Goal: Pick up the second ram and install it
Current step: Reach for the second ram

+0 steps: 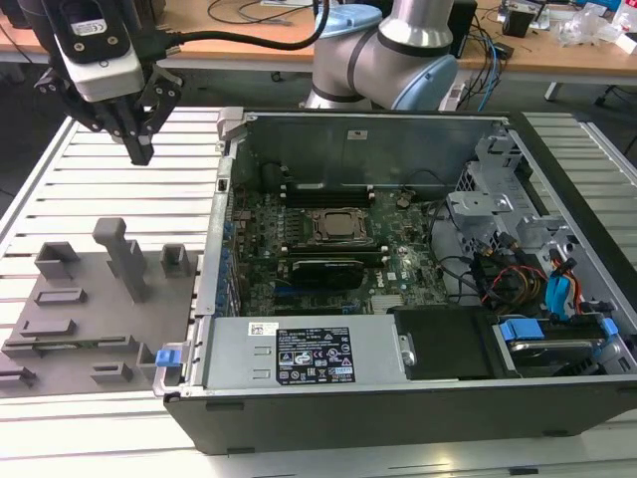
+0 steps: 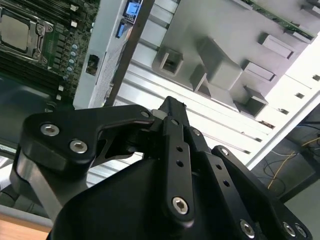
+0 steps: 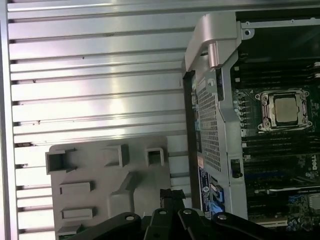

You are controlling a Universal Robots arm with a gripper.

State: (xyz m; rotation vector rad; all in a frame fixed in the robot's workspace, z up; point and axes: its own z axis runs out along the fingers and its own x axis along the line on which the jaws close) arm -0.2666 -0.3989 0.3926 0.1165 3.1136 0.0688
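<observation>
My gripper (image 1: 141,149) hangs above the slatted table, beyond the grey fixture plate (image 1: 60,299) and to the exterior view's left of the open computer case (image 1: 398,398). Its fingers (image 2: 170,112) are pressed together with nothing between them, and they also show in the first wrist view (image 3: 170,196). The second ram (image 2: 287,17) is a thin green strip lying some way in from the fixture's edge farthest from the gripper, seen as a dark line in a long slot (image 1: 70,345). The motherboard (image 1: 328,239) with its black memory slots (image 1: 323,195) lies inside the case.
Upright grey blocks (image 1: 124,254) stand on the fixture between the gripper and the ram. The case's raised metal wall (image 1: 221,189) separates fixture from motherboard. Drive cages and cables (image 1: 528,269) fill the case's right side. The arm's base (image 1: 398,60) stands behind the case.
</observation>
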